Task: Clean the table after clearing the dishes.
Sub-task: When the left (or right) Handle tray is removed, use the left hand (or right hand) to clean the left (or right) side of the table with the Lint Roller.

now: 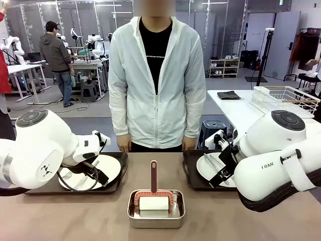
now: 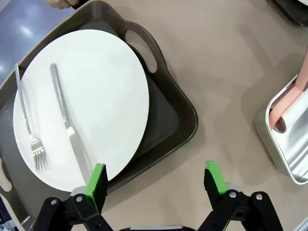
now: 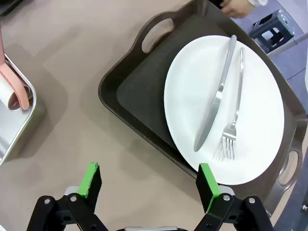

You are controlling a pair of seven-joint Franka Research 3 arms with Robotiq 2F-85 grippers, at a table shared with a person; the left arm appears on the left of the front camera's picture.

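On the table [image 1: 75, 216] we see the dishes: a left plate [image 2: 96, 96] with knife and fork on the left tray [image 2: 183, 120], and a right plate [image 3: 250, 96] likewise on the right tray [image 3: 130, 96]. Our left gripper [image 2: 155, 169] and right gripper [image 3: 148, 168] hover spread wide, each at its tray's edge, gripping nothing. Between the trays sits a steel pan [image 1: 156, 222].

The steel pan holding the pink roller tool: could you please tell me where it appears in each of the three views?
Front view: the steel pan sits bottom centre on the table.
Left wrist view: it is at the right edge, partly cut off.
Right wrist view: it is at the left edge, partly cut off.
Shared landmark: the pink roller tool inside it.
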